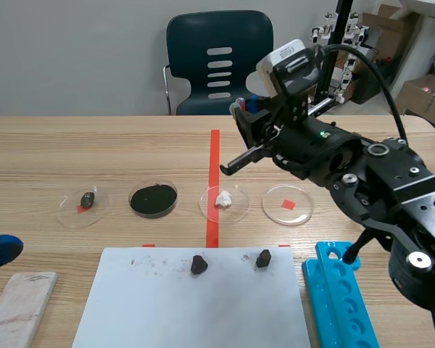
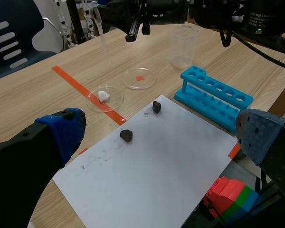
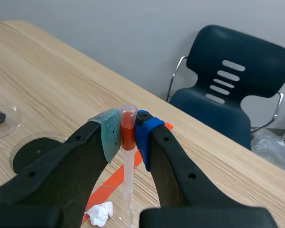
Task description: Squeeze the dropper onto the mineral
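**Right arm.** The right gripper (image 3: 128, 134) is clenched on the dropper (image 3: 128, 173). Both pads press the red bulb and the clear tube points down. In the left wrist view the tube hangs in the air, clear of the table, over the area of the white mineral (image 3: 100, 213). The right wrist view shows the tube just beside that mineral, above its dish (image 1: 235, 208).

**Left arm.** The left gripper (image 2: 161, 134) is released, its fingers wide apart and holding nothing. It is raised at the near left of the table, well apart from the dishes.

**Table layout.**
- Four dishes stand in a row: a dish with a dark stone (image 1: 87, 199), a dish of black powder (image 1: 153, 199), the white mineral's dish, and a dish with a red square (image 1: 288, 205).
- A tape line (image 1: 214, 181) runs under the white mineral's dish.
- A white sheet (image 1: 196, 308) lies nearer the robot and carries two dark rocks (image 1: 198, 264) (image 1: 263, 259).
- A blue rack (image 1: 341, 301) stands just beside the sheet.
- A clear beaker (image 2: 184, 45) stands beyond the rack.
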Tool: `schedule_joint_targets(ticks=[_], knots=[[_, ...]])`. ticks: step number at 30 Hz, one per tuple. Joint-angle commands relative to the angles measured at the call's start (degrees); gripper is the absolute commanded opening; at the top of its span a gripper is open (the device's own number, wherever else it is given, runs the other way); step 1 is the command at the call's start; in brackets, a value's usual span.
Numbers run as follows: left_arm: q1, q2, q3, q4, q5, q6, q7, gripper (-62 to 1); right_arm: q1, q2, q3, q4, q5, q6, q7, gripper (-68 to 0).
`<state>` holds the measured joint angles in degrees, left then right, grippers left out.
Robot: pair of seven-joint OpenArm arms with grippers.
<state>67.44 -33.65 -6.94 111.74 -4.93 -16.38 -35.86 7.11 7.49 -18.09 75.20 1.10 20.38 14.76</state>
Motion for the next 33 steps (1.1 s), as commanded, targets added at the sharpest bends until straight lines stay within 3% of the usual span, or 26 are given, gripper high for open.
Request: schedule_joint_targets(ticks=[1, 8, 33], knots=[[0.0, 0.28, 0.22, 0.35, -0.35, -0.07, -0.98, 1.4, 1.88, -0.52, -0.13, -0.07, 0.87, -0.15, 1.29, -59.4], [0.0, 0.28, 0.22, 0.35, -0.35, -0.07, -0.98, 1.4, 4.48, -1.81, -1.97, -4.52, 1.07, -0.15, 2.51, -59.4], [0.0, 0.28, 0.22, 0.35, -0.35, -0.07, -0.98, 1.4, 4.31, -3.21, -5.29, -6.45, 1.05, 0.26, 1.84, -59.4]])
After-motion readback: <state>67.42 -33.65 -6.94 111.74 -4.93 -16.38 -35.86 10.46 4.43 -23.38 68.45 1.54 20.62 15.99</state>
